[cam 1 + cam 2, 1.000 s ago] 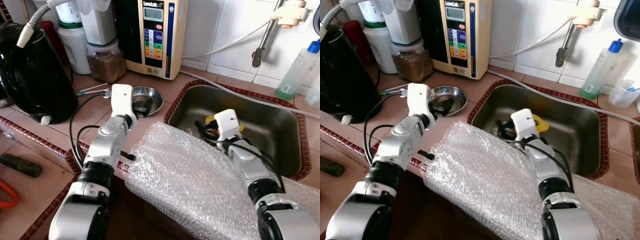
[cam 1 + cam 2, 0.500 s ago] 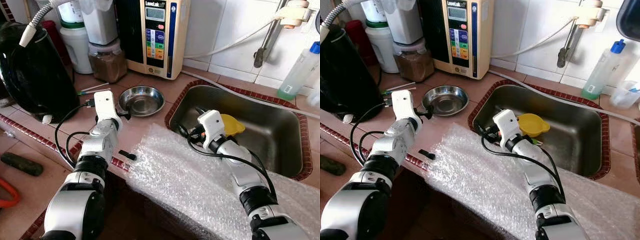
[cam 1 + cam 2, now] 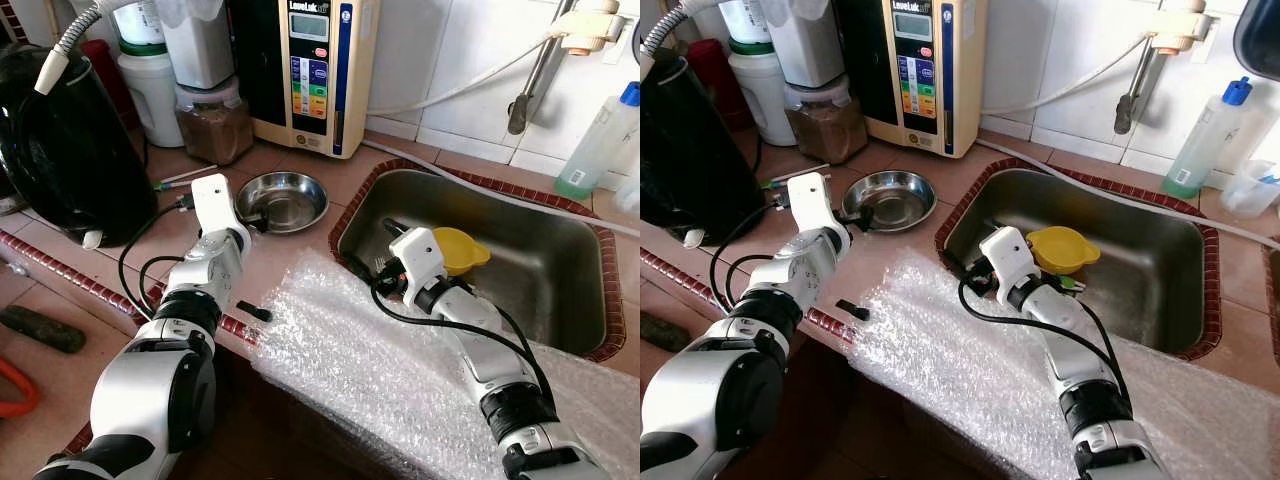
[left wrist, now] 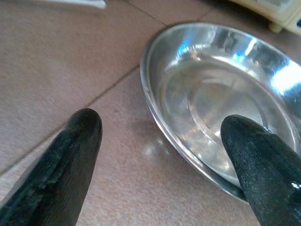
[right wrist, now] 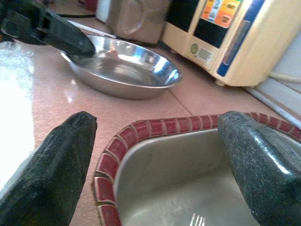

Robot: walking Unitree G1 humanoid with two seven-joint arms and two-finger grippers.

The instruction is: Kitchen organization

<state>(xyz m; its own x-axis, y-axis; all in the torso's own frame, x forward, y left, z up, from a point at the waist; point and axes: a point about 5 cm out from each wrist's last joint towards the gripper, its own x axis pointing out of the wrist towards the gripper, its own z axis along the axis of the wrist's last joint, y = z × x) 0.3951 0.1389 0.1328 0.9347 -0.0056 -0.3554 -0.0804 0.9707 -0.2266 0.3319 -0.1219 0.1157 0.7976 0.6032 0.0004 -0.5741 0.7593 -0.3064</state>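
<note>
A shallow steel bowl [image 3: 288, 198] sits on the tiled counter left of the sink [image 3: 545, 265]. My left gripper [image 3: 254, 216] is open at the bowl's near left rim; in the left wrist view one finger [image 4: 61, 169] is over the counter outside the bowl [image 4: 221, 117] and the other is at its rim. My right gripper [image 3: 381, 268] is open and empty, low at the sink's near left corner, its fingers [image 5: 51, 165] straddling the red-tiled rim [image 5: 141, 134]. A yellow funnel-like dish [image 3: 462, 250] lies in the sink behind it.
Bubble wrap [image 3: 380, 370] covers the counter's front edge under my right arm. A black kettle [image 3: 70, 140], a brown jar [image 3: 212, 120] and a water unit [image 3: 315, 70] stand at the back. A tap [image 3: 535, 70] and bottle [image 3: 595, 145] are beyond the sink. A fork [image 5: 197, 220] lies inside the sink.
My left gripper drew back from over the bowl, then came forward to its near rim. My right gripper moved left, from beside the yellow dish to the sink's near left corner.
</note>
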